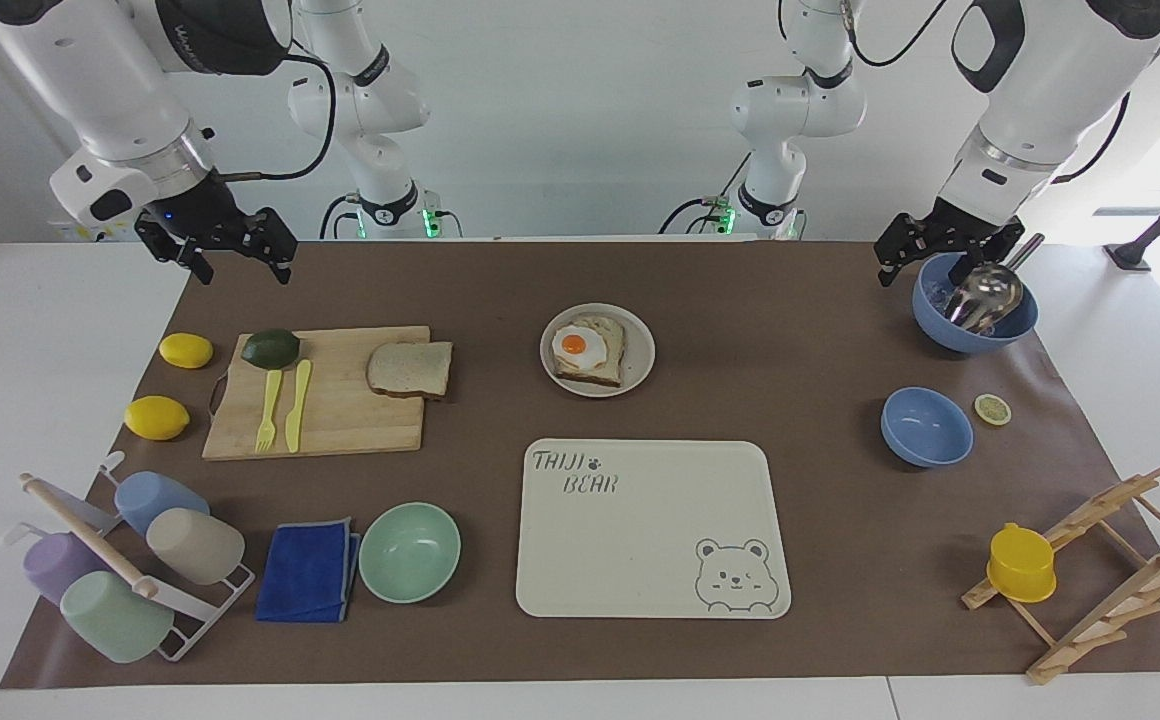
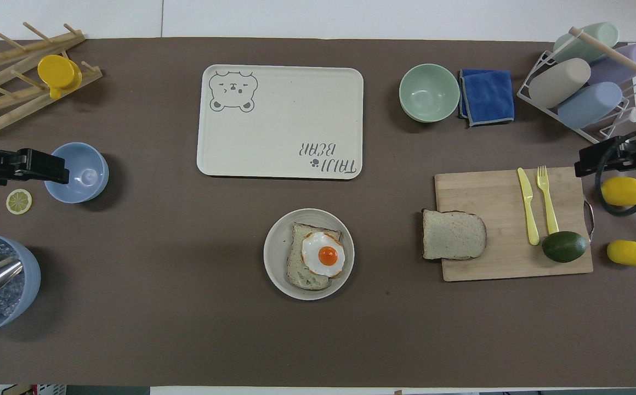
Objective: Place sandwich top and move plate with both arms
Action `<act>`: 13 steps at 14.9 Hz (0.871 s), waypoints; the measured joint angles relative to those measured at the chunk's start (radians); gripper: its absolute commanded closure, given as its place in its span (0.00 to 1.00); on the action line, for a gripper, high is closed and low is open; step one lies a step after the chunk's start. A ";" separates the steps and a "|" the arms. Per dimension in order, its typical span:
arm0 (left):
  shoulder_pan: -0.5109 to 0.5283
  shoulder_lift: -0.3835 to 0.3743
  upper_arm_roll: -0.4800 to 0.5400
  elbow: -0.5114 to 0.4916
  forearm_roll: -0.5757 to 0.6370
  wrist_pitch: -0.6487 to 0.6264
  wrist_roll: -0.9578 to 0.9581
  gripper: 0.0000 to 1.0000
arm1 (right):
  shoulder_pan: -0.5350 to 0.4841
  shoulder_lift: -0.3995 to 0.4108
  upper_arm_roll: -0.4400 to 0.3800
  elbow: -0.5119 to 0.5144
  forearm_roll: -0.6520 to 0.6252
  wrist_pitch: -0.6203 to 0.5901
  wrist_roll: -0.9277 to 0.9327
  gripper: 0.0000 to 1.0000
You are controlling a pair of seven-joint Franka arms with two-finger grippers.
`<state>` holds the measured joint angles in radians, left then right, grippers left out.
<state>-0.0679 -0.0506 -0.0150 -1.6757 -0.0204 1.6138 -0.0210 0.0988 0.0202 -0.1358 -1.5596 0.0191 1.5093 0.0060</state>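
Note:
The sandwich top [image 1: 410, 369] [image 2: 453, 234], a plain bread slice, lies on the wooden cutting board [image 1: 340, 420] at the board's edge toward the table's middle. The round beige plate [image 1: 640, 345] [image 2: 277, 258] sits mid-table and holds a bread slice topped with a fried egg [image 1: 580, 346]. My right gripper [image 1: 243, 262] [image 2: 589, 159] hangs open in the air over the mat at the right arm's end, holding nothing. My left gripper [image 1: 922, 265] [image 2: 49, 167] hangs open in the air near the small blue bowl, also holding nothing.
A cream bear tray [image 1: 652, 530] lies farther from the robots than the plate. Beside it are a mint bowl [image 1: 409, 552], a blue cloth [image 1: 307, 572] and a cup rack [image 1: 130, 570]. Fork, knife and avocado lie on the board, two lemons [image 1: 170, 385] beside it. A small blue bowl [image 1: 926, 427] and wooden rack [image 1: 1100, 560] stand at the left arm's end.

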 measured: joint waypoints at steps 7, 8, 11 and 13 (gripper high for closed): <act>-0.001 0.000 -0.010 0.000 0.000 0.006 -0.015 0.00 | 0.000 0.000 0.000 0.000 0.001 0.000 0.000 0.00; -0.001 0.000 -0.010 0.000 0.000 0.006 -0.016 0.00 | 0.000 0.000 0.000 0.000 0.001 0.000 0.000 0.00; -0.001 0.000 -0.010 0.000 0.000 0.007 -0.016 0.00 | -0.001 -0.001 0.000 0.000 0.001 0.000 0.000 0.00; -0.001 0.000 -0.010 0.000 0.000 0.007 -0.017 0.00 | 0.000 -0.001 0.000 -0.002 0.026 0.003 0.000 0.00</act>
<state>-0.0687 -0.0505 -0.0250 -1.6757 -0.0204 1.6207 -0.0375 0.0990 0.0188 -0.1356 -1.5616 0.0454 1.5122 0.0060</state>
